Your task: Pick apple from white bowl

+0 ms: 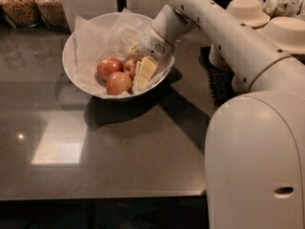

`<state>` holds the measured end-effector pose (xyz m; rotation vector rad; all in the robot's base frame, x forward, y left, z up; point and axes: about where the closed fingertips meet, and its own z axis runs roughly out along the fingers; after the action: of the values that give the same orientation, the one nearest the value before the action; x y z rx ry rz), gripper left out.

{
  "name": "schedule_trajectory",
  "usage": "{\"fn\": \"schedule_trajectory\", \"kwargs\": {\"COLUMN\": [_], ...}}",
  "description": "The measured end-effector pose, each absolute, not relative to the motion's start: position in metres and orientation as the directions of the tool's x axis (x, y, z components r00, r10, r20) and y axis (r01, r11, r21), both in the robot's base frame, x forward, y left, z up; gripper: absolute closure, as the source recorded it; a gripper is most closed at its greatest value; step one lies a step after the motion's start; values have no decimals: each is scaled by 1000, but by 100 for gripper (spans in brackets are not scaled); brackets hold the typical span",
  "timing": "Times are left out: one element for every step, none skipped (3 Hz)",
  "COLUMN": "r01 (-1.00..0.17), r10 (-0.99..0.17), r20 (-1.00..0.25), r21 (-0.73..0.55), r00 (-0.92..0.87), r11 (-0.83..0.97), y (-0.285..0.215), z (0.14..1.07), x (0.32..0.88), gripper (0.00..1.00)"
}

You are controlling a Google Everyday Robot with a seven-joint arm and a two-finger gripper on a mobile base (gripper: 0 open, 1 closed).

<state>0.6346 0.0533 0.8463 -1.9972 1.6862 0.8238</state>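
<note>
The white bowl (pixel 83 87), lined with crinkled white paper, stands on the dark table at the back left. Three red-pink apples lie in it: one on the left (pixel 108 67), one in front (pixel 119 83), and one on the right (pixel 130 67), partly hidden by my gripper. My gripper (pixel 144 74) reaches down into the right side of the bowl from the arm at the upper right. It sits right against the right apple. I cannot tell whether it holds that apple.
Stacked beige disposable bowls (pixel 248 11) stand at the back right, on and beside a dark mat (pixel 219 82). Jars of grain (pixel 33 4) stand at the back left. My white base (pixel 257 161) fills the lower right. The table's front edge (pixel 105 195) is near.
</note>
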Motion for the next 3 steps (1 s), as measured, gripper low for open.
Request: {"fn": "schedule_trajectory", "kwargs": {"r01": [-979, -982, -988], "r10": [-744, -785, -829], "r20": [-661, -608, -541], "r21": [71, 46, -23], "r00": [99, 118, 141], "r11": [-194, -184, -153], "y": [53, 58, 59], "z": [846, 870, 906], "x": [635, 637, 640], "gripper": [19, 42, 65]}}
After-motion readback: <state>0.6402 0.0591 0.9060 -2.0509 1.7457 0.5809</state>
